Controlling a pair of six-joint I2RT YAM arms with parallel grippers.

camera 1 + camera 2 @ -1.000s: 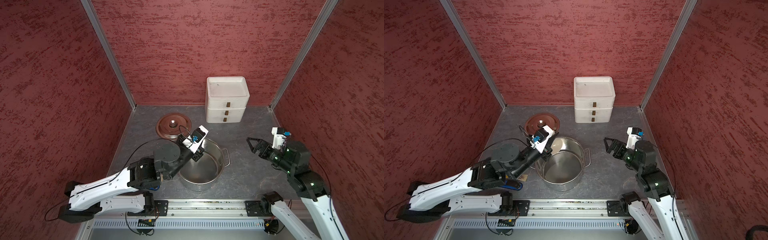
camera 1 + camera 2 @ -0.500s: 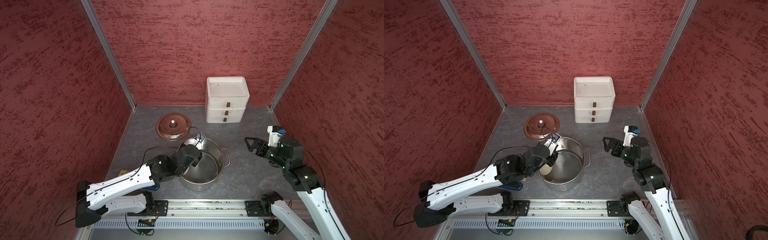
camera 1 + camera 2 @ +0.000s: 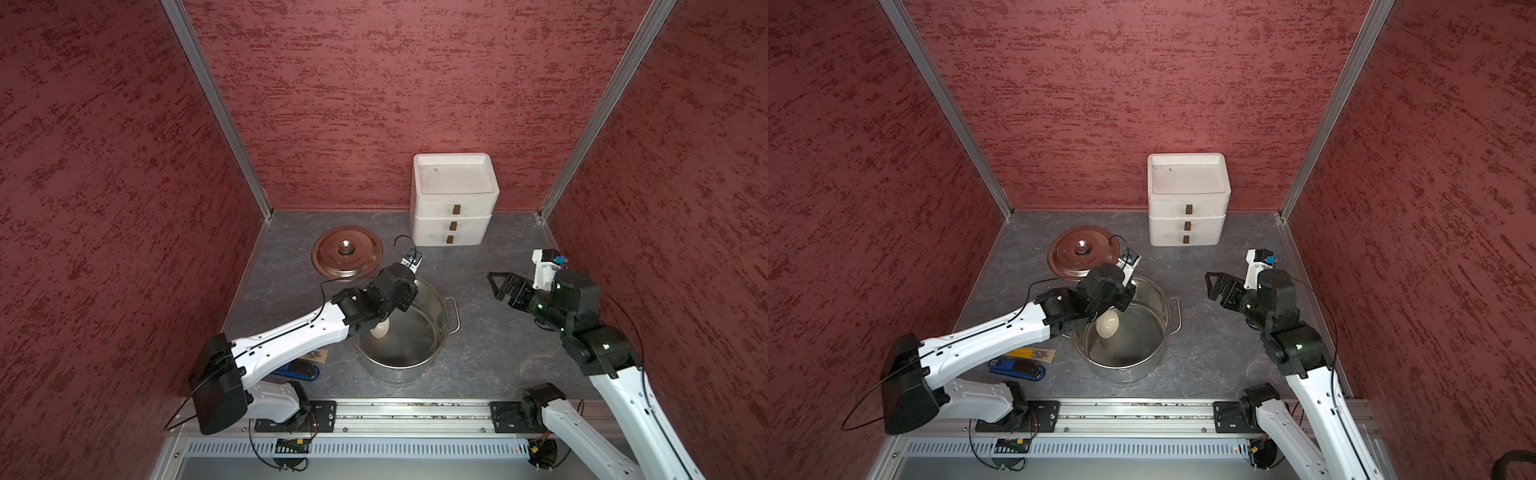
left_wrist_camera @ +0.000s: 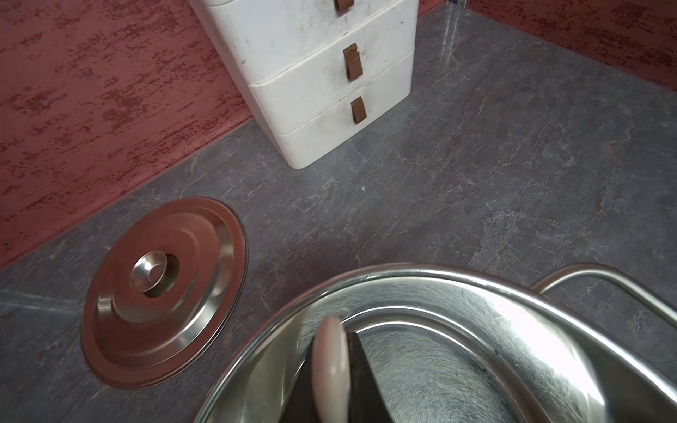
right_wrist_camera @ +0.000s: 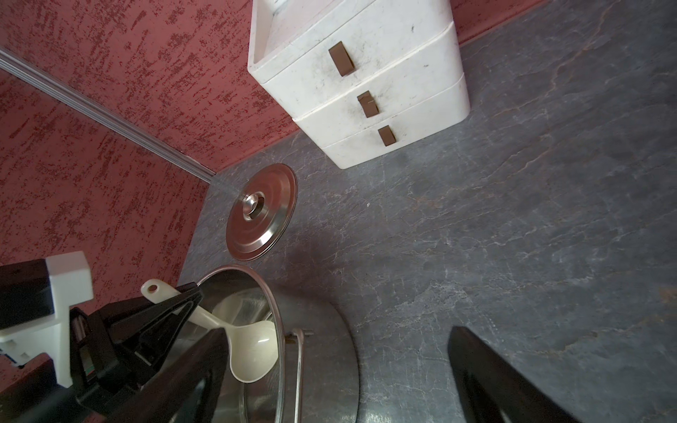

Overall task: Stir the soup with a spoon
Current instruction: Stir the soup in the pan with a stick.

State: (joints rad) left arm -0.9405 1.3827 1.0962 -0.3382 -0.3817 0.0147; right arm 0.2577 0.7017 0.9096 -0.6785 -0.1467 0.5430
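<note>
Lowered since a second ago: left gripper (image 5: pixel 185 302), clenched on the spoon (image 3: pixel 1108 325) just below the holed end of its handle, so the oval bowl hangs inside the steel pot (image 3: pixel 1152 297), toward the arm's side, placed to sweep; soup itself not discernible; lid (image 3: pixel 347 251) laid on the tabletop (image 3: pixel 498 353) behind the pot, leaving its mouth clear; right gripper (image 3: pixel 500 286) spread wide, empty, well apart, probably kept out of the stirring path; white drawer unit (image 3: pixel 453 208) against the back wall, uninvolved.
</note>
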